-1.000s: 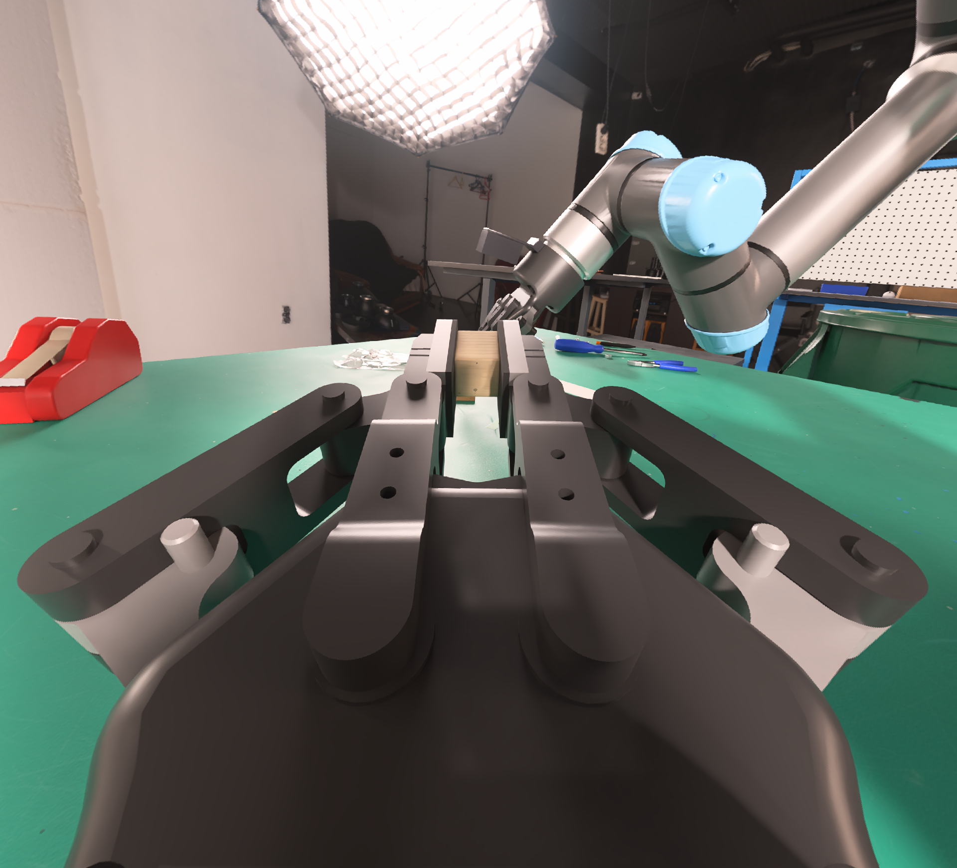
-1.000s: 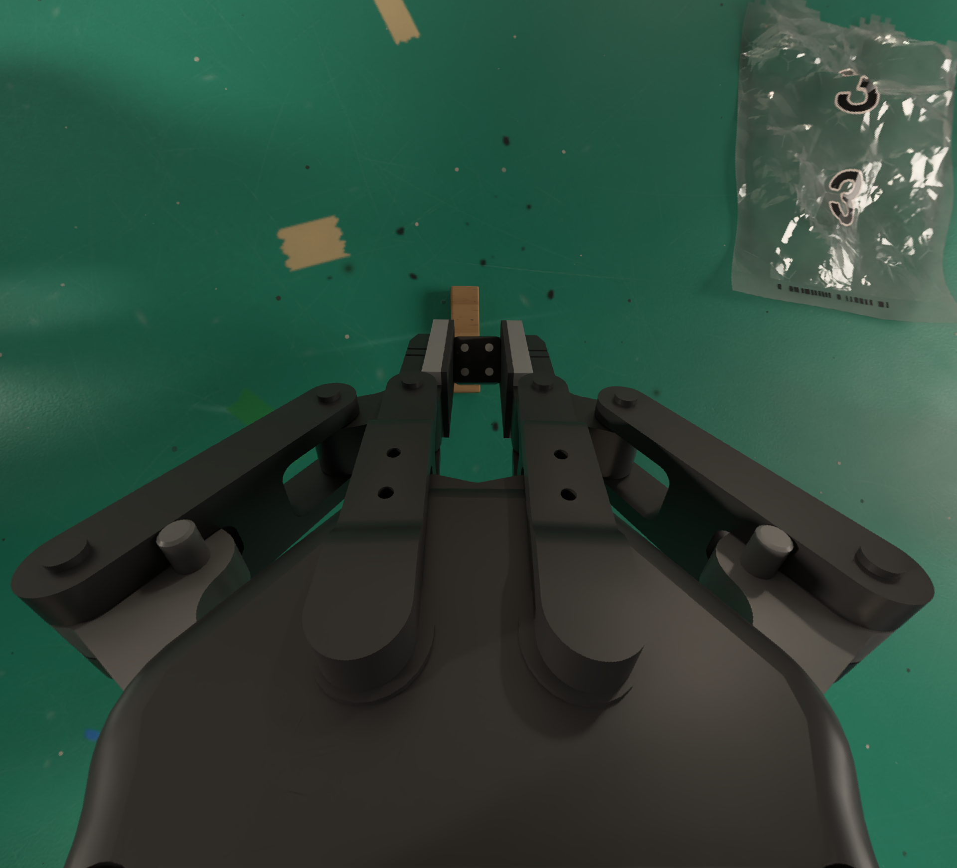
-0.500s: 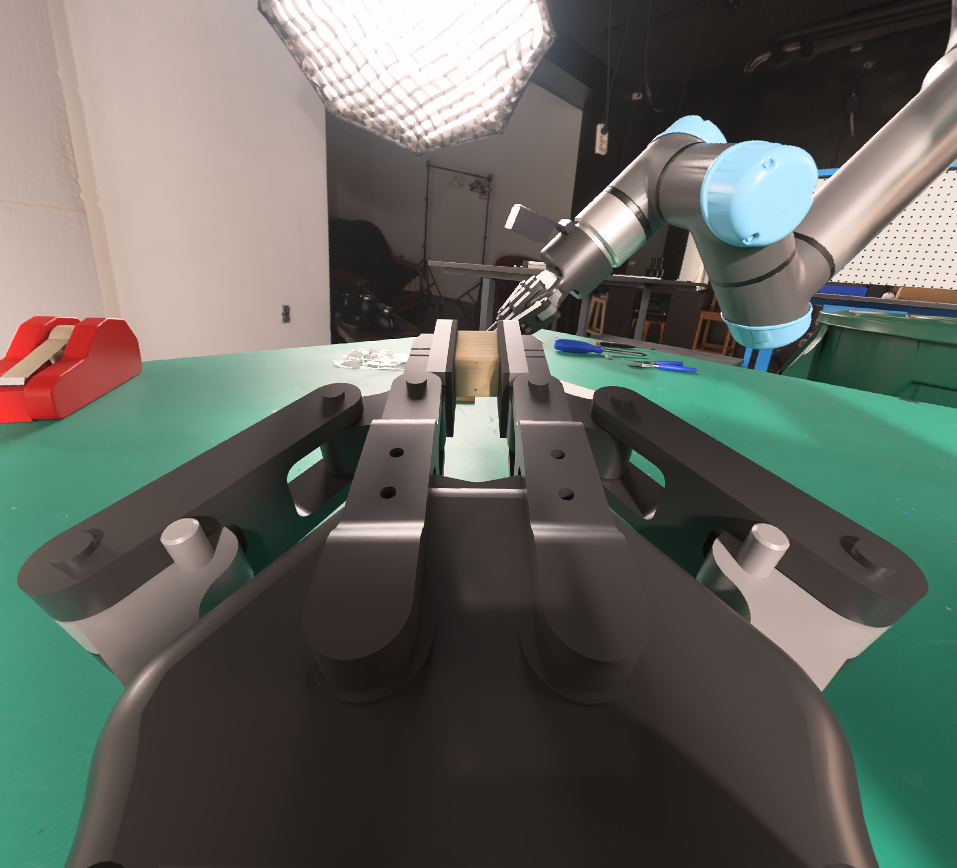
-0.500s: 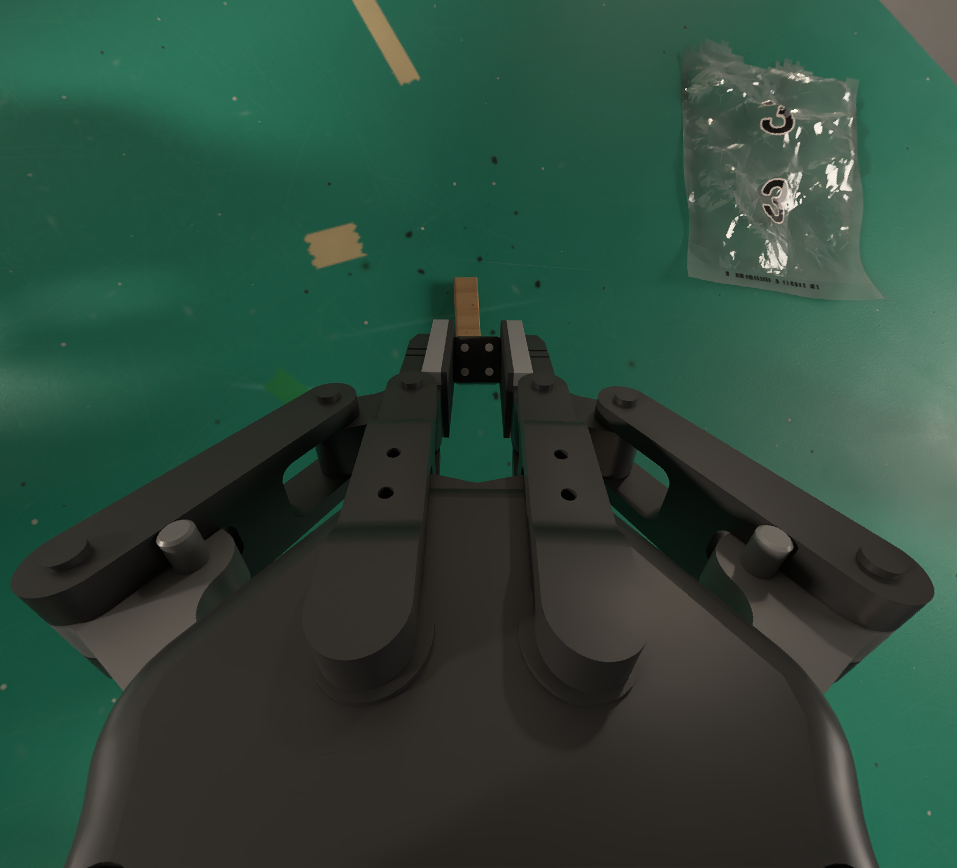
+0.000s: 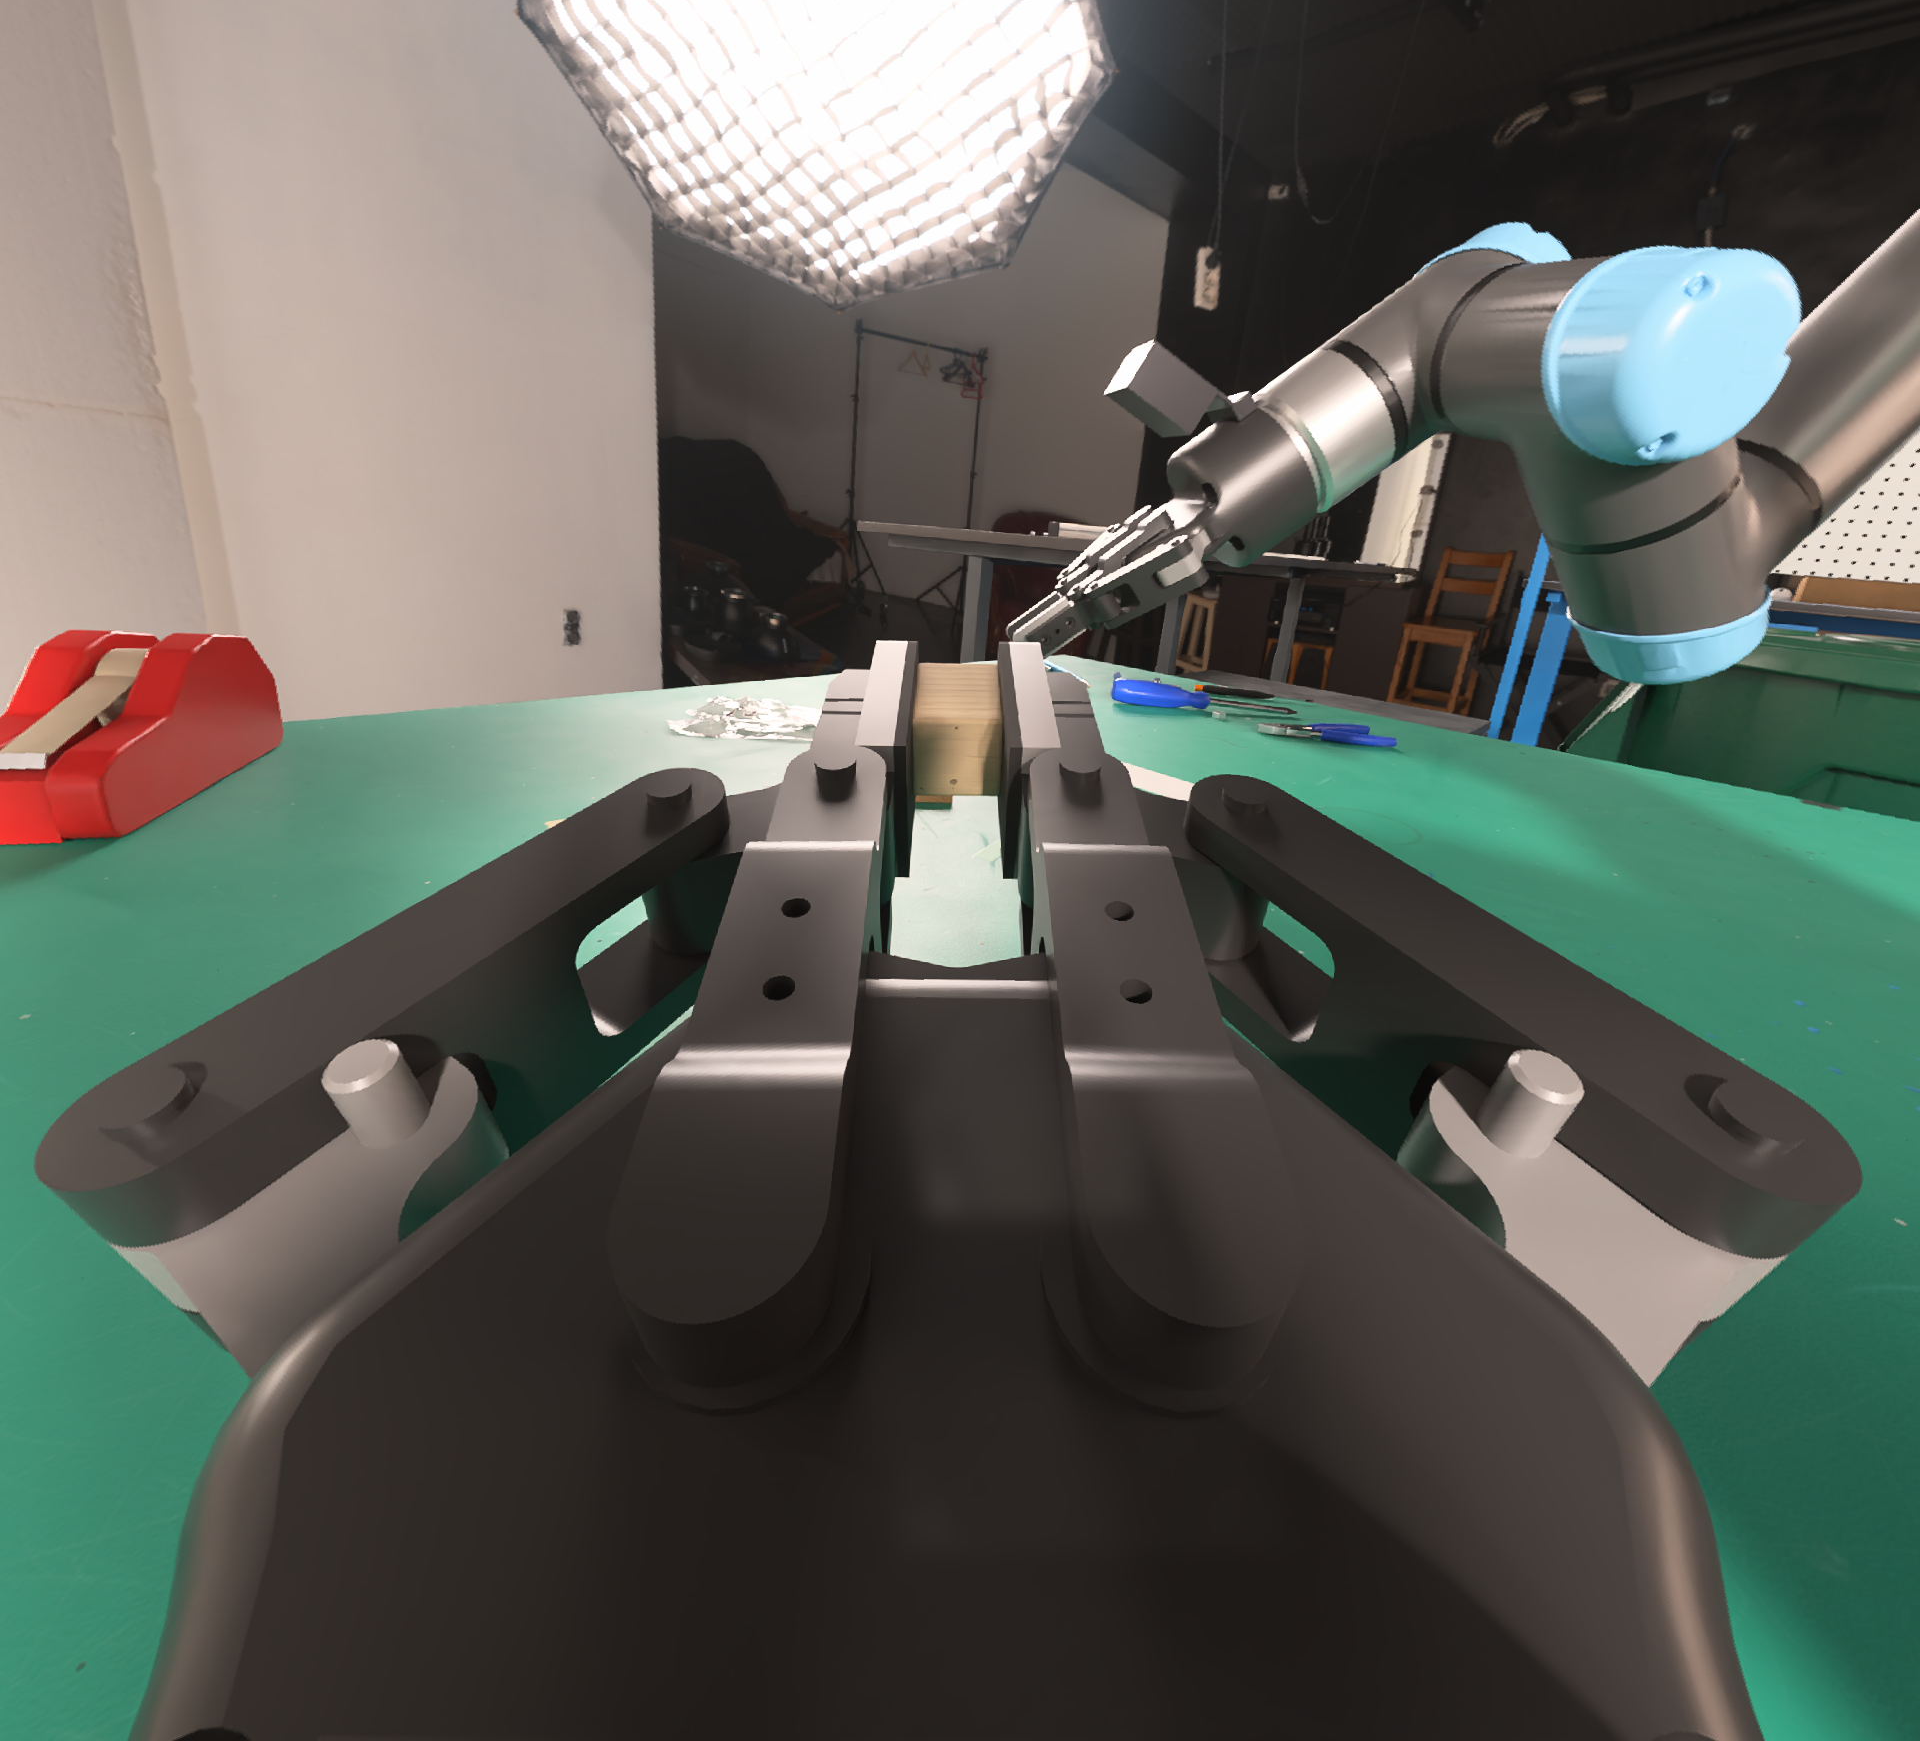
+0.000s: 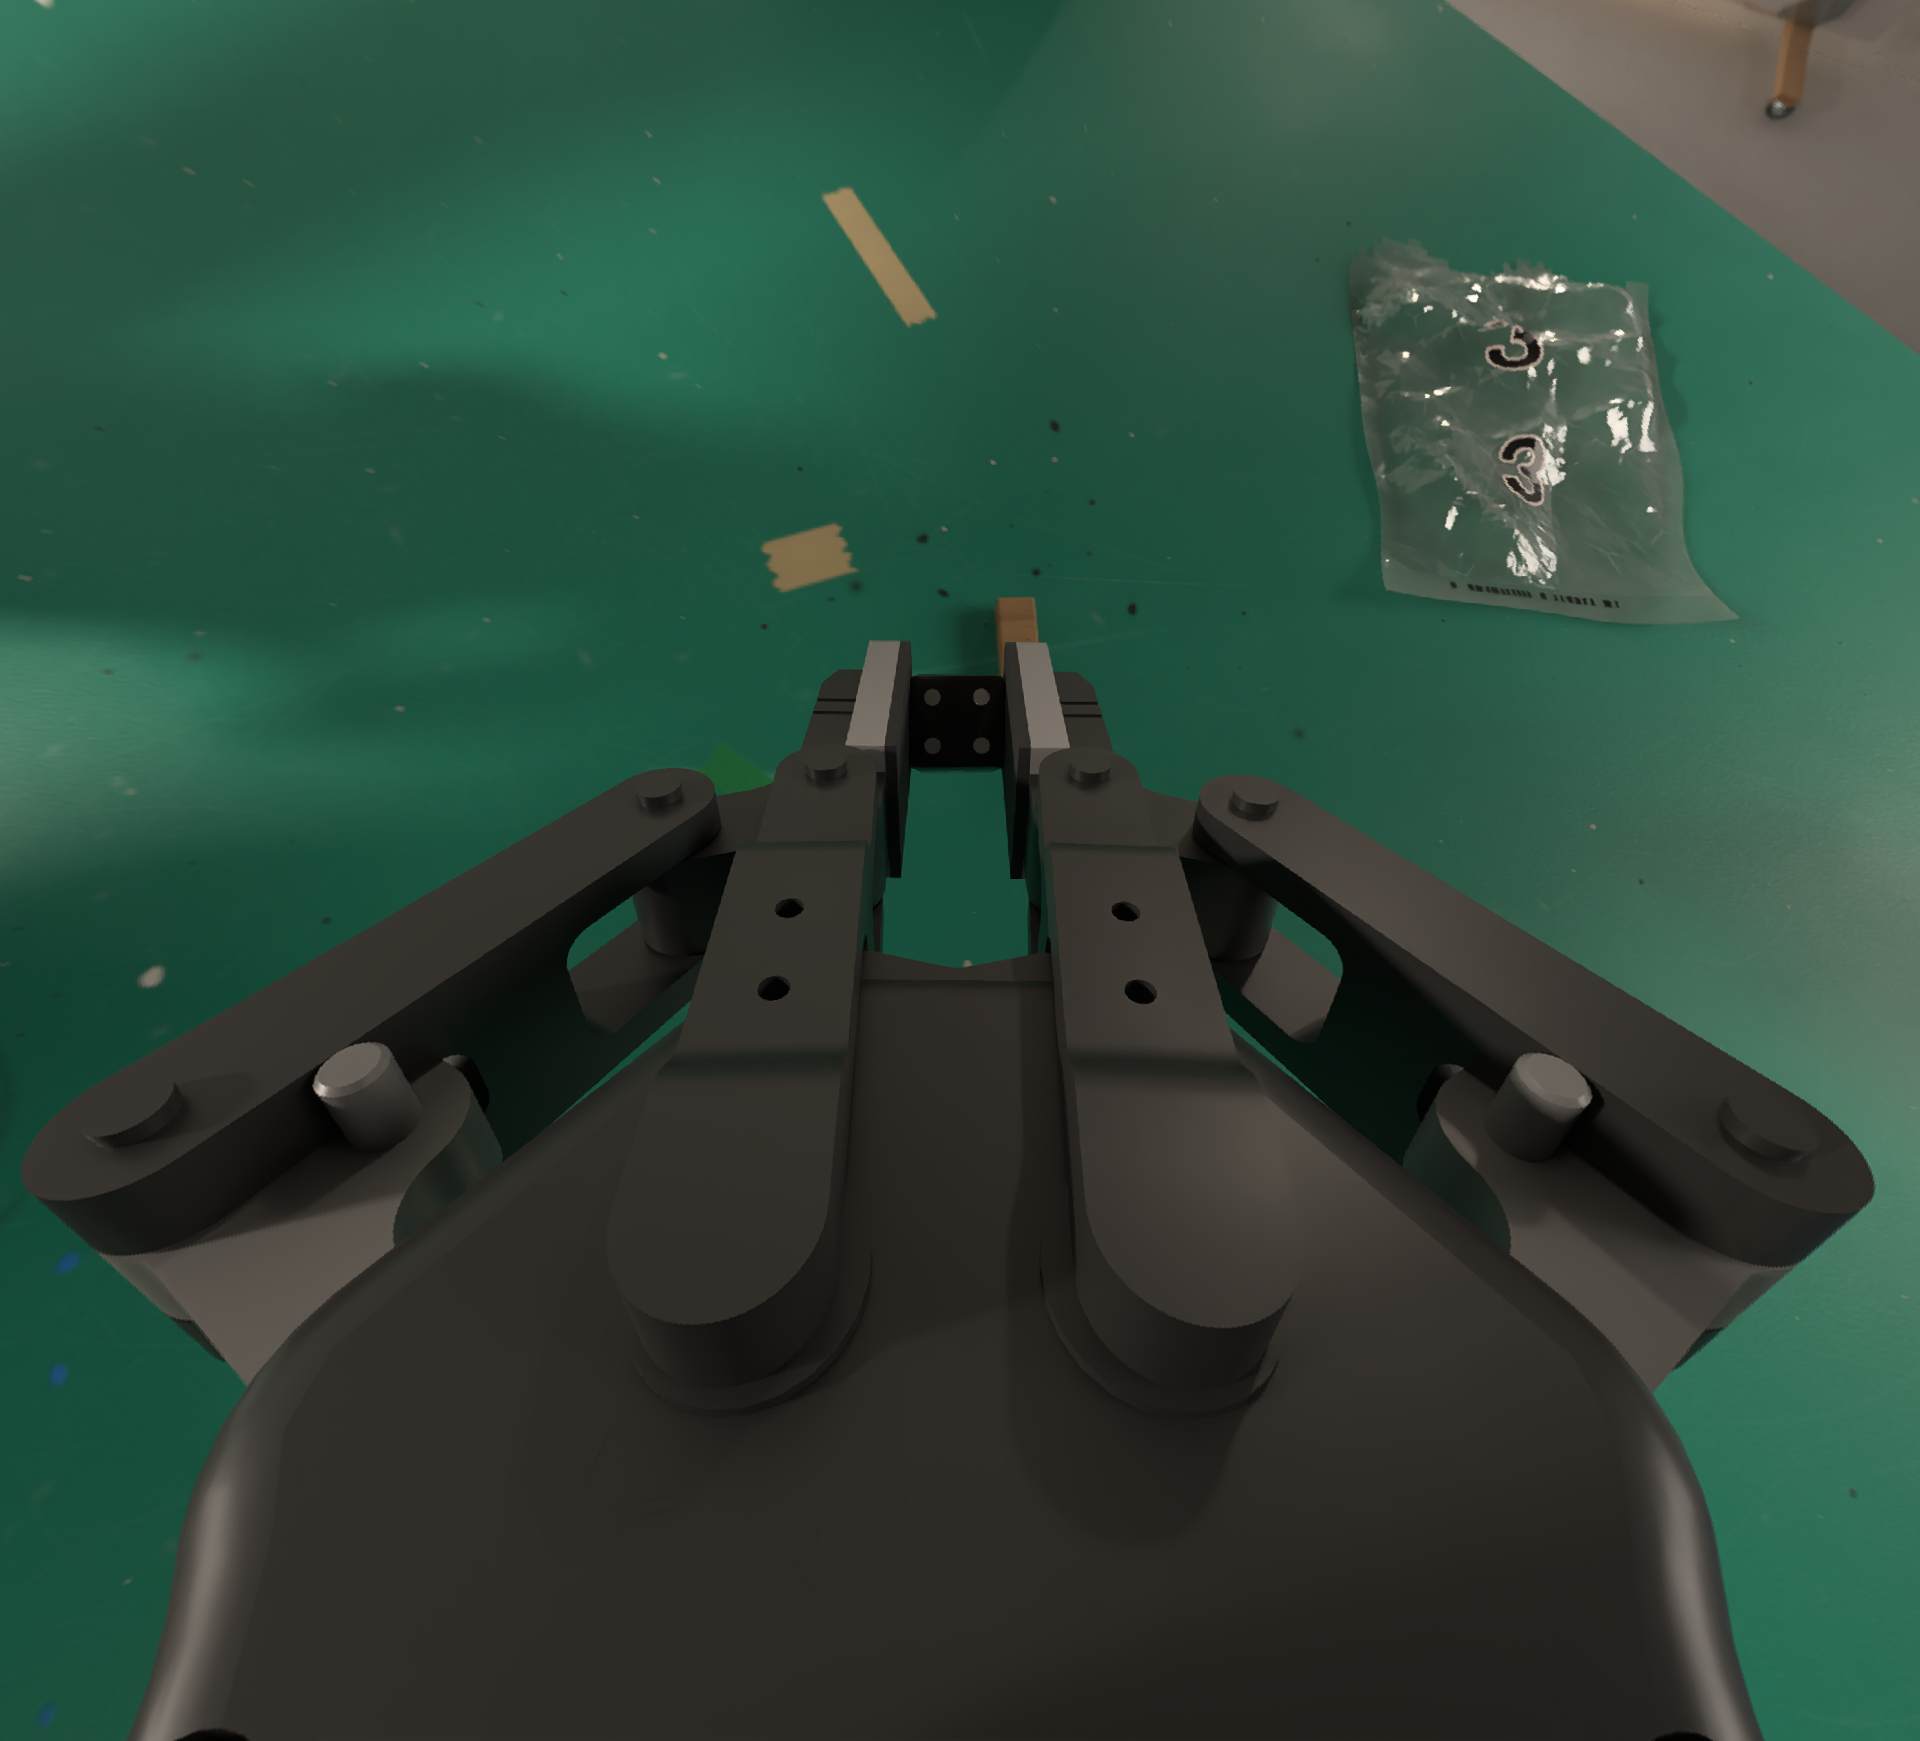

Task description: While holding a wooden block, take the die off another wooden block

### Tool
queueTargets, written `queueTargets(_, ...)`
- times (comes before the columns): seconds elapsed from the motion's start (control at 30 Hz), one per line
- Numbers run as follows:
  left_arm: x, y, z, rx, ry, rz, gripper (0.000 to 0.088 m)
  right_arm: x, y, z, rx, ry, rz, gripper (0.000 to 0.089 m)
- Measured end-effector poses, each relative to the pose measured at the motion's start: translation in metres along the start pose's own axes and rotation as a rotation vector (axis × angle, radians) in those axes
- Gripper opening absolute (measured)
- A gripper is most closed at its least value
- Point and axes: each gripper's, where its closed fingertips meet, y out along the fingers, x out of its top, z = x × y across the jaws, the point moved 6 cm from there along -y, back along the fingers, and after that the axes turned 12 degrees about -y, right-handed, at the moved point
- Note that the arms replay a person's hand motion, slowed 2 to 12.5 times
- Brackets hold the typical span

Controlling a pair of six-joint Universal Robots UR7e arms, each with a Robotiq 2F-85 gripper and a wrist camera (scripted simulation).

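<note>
Left gripper [image 5: 958, 727] was clamped on a pale wooden block [image 5: 956, 735]. Right gripper [image 6: 957, 715] gripped the black die [image 6: 956, 721], lifted clear of the second block [image 6: 1016, 626] beyond its fingertips. Clear printed bag [image 6: 1522, 444] lay right, contents indiscernible.

Black die [image 6: 957, 721] aloft, 4-pip face up; pale wood block [image 5: 957, 727] held; 2nd block [image 6: 1017, 626] on mat.
</note>
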Motion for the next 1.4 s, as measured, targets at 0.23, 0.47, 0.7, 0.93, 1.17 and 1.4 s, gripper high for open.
queueTargets(0.23, 0.000, 0.000, 0.000, -0.002, 0.000, 0.000, 0.0134, 0.008, -0.022, 0.014, 0.047, 0.033, -0.116, 0.0157)
queueTargets(0.47, 0.000, 0.000, 0.000, -0.005, 0.001, -0.001, 0.0134, 0.017, -0.046, 0.030, 0.112, 0.072, -0.256, 0.0157)
queueTargets(0.7, 0.000, 0.001, -0.001, -0.009, 0.005, -0.004, 0.0134, 0.026, -0.070, 0.047, 0.175, 0.114, -0.401, 0.0157)
queueTargets(0.93, 0.000, 0.002, -0.001, -0.013, 0.011, -0.003, 0.0134, 0.034, -0.091, 0.064, 0.237, 0.154, -0.540, 0.0157)
queueTargets(1.17, -0.001, 0.003, -0.003, -0.018, 0.018, 0.006, 0.0134, 0.041, -0.110, 0.080, 0.303, 0.194, -0.685, 0.0157)
queueTargets(1.4, -0.002, 0.005, -0.004, -0.027, 0.027, 0.018, 0.0134, 0.046, -0.127, 0.095, 0.370, 0.245, -0.835, 0.0157)
